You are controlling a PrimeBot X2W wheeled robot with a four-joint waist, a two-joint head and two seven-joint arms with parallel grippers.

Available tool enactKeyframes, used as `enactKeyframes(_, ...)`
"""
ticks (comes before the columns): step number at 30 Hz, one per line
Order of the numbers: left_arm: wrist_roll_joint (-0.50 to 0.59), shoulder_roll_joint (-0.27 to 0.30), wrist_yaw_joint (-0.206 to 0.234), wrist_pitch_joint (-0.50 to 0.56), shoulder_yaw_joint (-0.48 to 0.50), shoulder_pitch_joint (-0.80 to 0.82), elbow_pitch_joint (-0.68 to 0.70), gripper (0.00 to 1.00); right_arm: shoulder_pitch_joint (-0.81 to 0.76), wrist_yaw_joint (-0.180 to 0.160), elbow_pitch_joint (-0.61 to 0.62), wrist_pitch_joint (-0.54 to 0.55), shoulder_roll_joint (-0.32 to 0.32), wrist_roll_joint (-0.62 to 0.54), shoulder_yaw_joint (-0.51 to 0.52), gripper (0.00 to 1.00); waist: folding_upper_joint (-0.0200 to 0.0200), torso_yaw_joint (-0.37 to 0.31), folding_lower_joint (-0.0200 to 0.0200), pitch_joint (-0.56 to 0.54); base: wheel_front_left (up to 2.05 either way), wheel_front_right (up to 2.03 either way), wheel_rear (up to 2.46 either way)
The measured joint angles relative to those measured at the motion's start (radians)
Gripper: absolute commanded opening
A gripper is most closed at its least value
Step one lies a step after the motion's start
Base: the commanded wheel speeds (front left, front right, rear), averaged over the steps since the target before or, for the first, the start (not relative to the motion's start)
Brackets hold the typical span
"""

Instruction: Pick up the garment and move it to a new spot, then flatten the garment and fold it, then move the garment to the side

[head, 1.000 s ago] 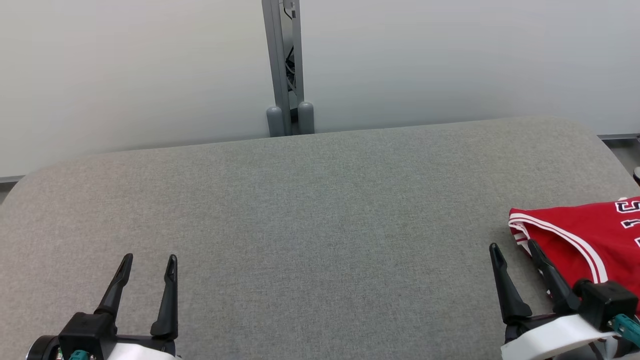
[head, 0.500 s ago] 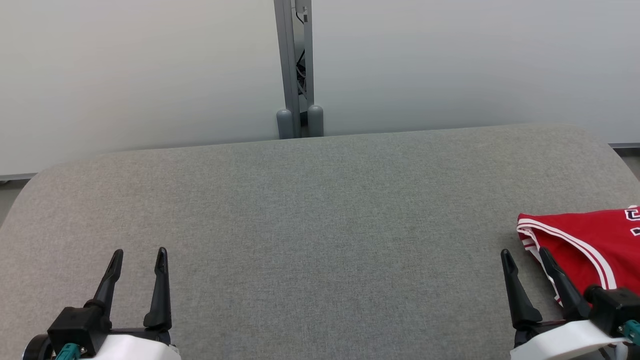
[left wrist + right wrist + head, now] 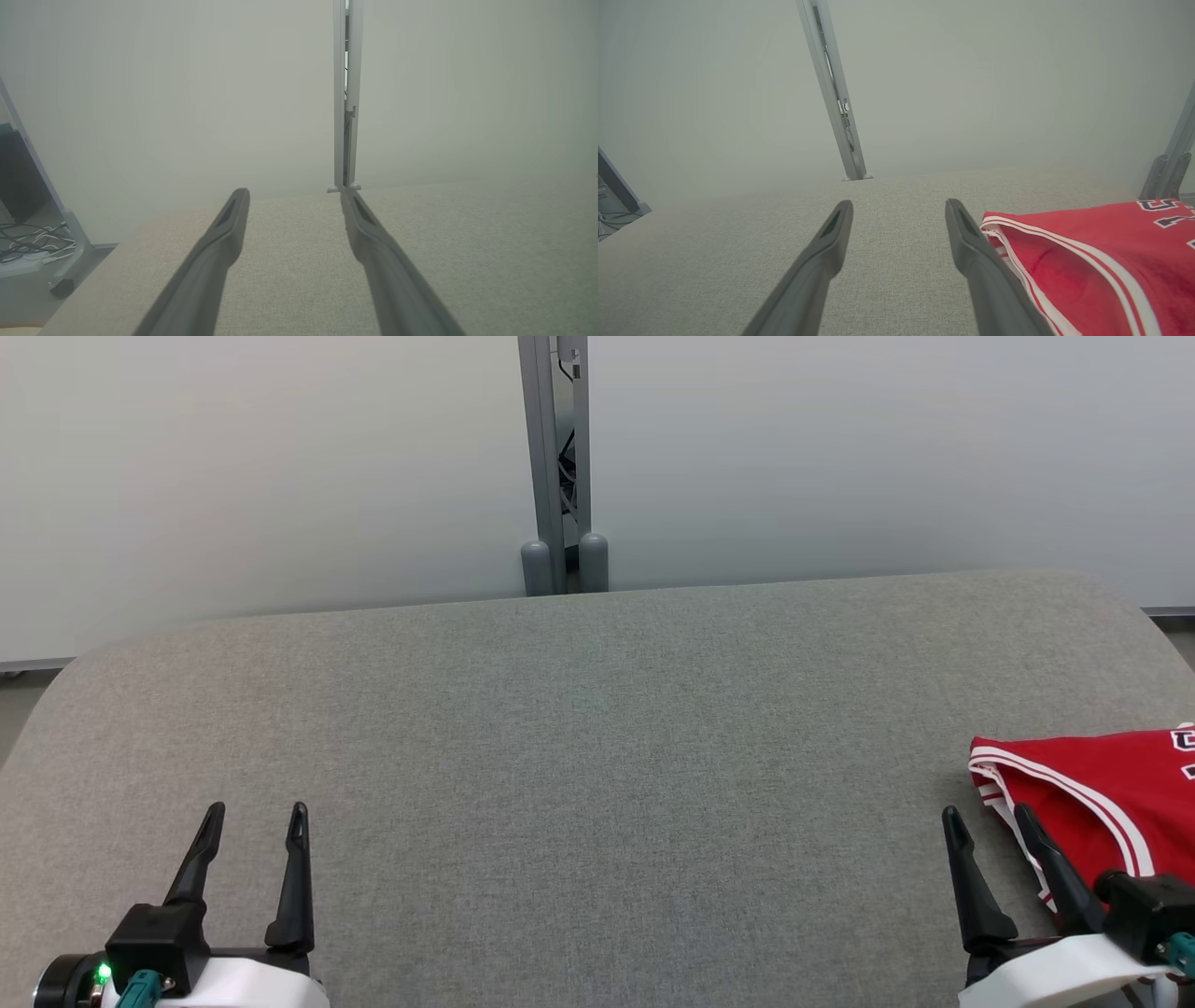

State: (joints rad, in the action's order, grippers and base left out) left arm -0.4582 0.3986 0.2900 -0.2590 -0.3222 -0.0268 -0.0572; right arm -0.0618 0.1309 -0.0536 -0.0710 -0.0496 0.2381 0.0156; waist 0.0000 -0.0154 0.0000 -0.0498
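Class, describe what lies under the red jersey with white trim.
The red, white-trimmed fabric jersey lies on the grey fabric-covered table. Whatever sits directly beneath its folds is covered from sight.

You have one garment [image 3: 1102, 784] on one table [image 3: 597, 756]. You have two grippers, a left gripper [image 3: 258, 810] and a right gripper [image 3: 987, 812], each with two fingers [image 3: 293, 877], four in all. Behind the table stands one post [image 3: 555, 448] with two caps [image 3: 536, 569] at its foot, between two panels [image 3: 233, 476].
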Motion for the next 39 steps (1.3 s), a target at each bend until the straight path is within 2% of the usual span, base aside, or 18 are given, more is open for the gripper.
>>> enactKeyframes(17, -0.003, -0.006, -0.009, 0.000, 0.007, 0.011, -0.023, 1.00, 0.002, 0.000, -0.010, 0.000, 0.000, 0.007, -0.012, 1.00, 0.0000, -0.004, 0.0000, -0.003, 0.00, 0.00, 0.00)
enactKeyframes(18, -0.004, -0.006, -0.014, 0.000, 0.007, 0.011, -0.025, 0.00, 0.002, 0.000, -0.010, 0.000, 0.000, 0.007, -0.013, 0.00, 0.0000, -0.004, 0.0000, -0.003, 0.00, 0.00, 0.00)
enactKeyframes(23, -0.015, -0.042, -0.018, 0.004, -0.011, -0.027, -0.056, 0.00, -0.020, 0.000, -0.053, 0.007, 0.012, 0.017, -0.016, 0.00, 0.0000, -0.004, 0.0000, -0.002, 0.00, 0.00, 0.00)
enactKeyframes(39, -0.253, -0.104, -0.101, 0.003, 0.012, -0.008, -0.081, 0.00, 0.038, 0.000, -0.121, 0.126, 0.002, 0.289, 0.077, 0.00, 0.0000, -0.002, 0.0000, 0.007, 0.00, 0.00, 0.00)
